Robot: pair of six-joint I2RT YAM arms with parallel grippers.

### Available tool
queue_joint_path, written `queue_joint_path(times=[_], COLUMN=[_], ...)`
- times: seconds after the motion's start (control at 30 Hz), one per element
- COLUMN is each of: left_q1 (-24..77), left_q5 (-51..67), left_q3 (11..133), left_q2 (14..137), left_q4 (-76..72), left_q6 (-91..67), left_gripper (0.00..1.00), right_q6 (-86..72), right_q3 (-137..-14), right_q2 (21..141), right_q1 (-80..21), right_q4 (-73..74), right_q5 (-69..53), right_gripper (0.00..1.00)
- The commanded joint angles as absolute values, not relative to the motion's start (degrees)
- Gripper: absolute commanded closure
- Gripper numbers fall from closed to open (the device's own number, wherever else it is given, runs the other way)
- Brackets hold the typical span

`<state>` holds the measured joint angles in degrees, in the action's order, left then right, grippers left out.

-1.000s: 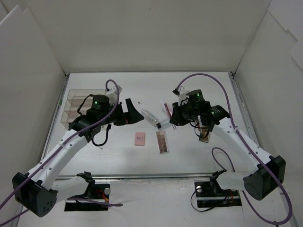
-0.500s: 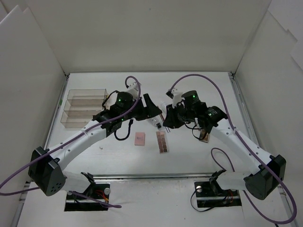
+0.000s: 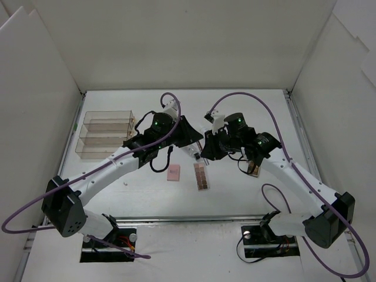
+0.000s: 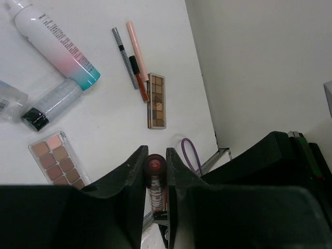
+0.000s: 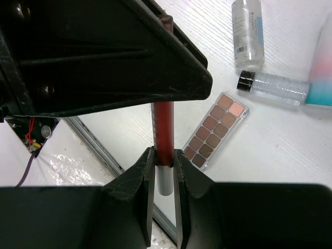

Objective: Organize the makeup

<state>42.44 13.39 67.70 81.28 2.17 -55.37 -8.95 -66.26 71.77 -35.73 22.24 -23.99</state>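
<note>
Left pincer (image 4: 155,156) swung in beside right pincer (image 5: 164,156) — both clamped on one red stick (image 5: 162,127), bottle (image 5: 248,32) print unreadable

A clear plastic box (image 3: 104,135) with long compartments set side by side from near to far stands on the left part of the white table (image 3: 258,106), close to the left wall. White panels (image 3: 188,41) close the table in on the left, far and right sides. A metal rail (image 3: 188,218) runs along its near edge.
</note>
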Motion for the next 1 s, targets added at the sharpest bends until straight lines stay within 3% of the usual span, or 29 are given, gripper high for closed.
queue_joint_path(times=[0.0, 0.07, 0.1, 0.23, 0.43, 0.6, 0.77, 0.97], left_q1=[42.89, 42.89, 42.89, 39.91, 26.31, 6.71, -7.26, -13.53], left_q5=[12.22, 11.08, 9.6, 7.04, 4.22, 6.66, 13.7, 18.27], left_q3=[68.3, 68.2, 68.29, 68.38, 65.74, 66.96, 73.73, 80.13], left_q2=[79.02, 78.4, 78.05, 75.51, 68.57, 68.72, 80.31, 96.02], left_q4=[-3.6, -3.08, -2.12, 1.65, 5.53, 3.8, 0.98, -6.78], left_q6=[-58.27, -58.53, -58.27, -57.75, -57.3, -56.07, -56.95, -58.8], left_gripper=[1.0, 1.0, 1.0, 1.0, 1.0, 1.0, 1.0, 1.0], right_q6=[-9.67, -10.37, -10.46, -11.25, -11.69, -10.99, -11.16, -11.25], right_q3=[-69.08, -69.34, -69.69, -70.49, -69.87, -68.91, -68.65, -67.41], right_q2=[71.1, 70.93, 70.75, 70.22, 68.56, 69.87, 70.75, 72.33], right_q1=[-36.03, -36.04, -35.95, -35.77, -33.58, -29.98, -27.43, -25.58], right_q4=[19.51, 19.42, 19.51, 19.51, 19.6, 19.6, 19.78, 19.95], right_q5=[-24.0, -22.51, -21.98, -18.11, -13.9, -12.84, -9.23, -6.95], right_gripper=[0.85, 0.64, 0.44, 0.22, 0.17, 0.17, 0.16, 0.17])
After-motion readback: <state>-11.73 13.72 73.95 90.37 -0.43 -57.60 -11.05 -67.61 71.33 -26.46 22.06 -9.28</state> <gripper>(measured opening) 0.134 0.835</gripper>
